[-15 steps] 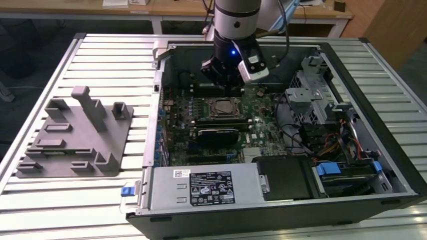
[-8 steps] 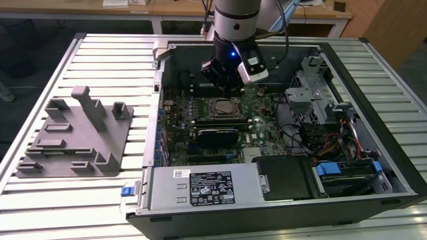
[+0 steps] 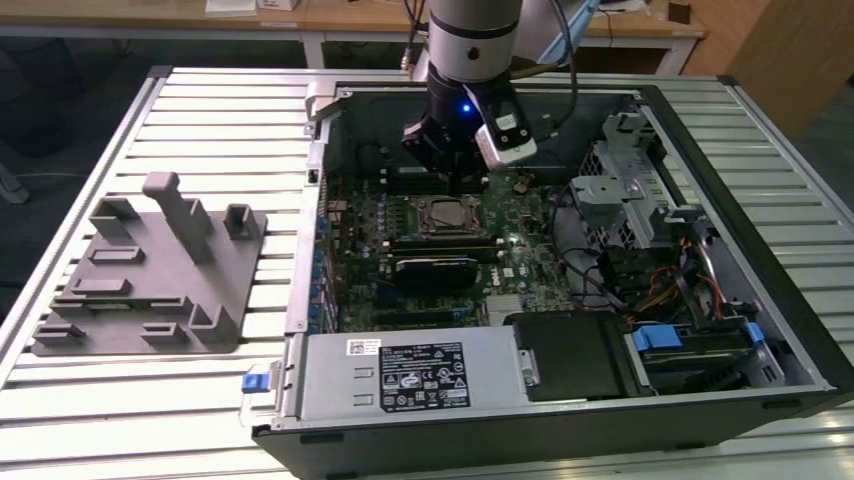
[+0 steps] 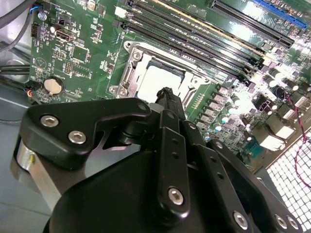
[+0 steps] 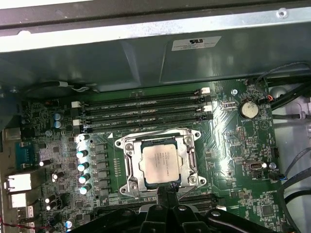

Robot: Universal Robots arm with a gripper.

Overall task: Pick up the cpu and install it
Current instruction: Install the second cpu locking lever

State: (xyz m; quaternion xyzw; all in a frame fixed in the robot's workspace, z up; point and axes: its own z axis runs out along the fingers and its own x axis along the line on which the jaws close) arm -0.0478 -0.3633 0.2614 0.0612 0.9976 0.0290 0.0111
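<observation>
CPU seated in motherboard socket; gripper above it, carrying nothing.

On the desk (image 3: 200, 95), toward its left edge in the exterior view, stands the grey fixture tray (image 3: 147, 275). Beside it lies the open computer case (image 3: 747, 300), its motherboard (image 3: 521, 240) facing up. The cpu (image 5: 160, 163) sits flat in the metal socket frame (image 5: 127, 165), just beside the row of RAM slots (image 5: 141, 109), silvery top exposed. The gripper (image 3: 447, 172) hangs over the board's far edge, near the socket, apart from the chip. Its fingers (image 4: 170, 104) are clenched together, grasping nothing.
</observation>
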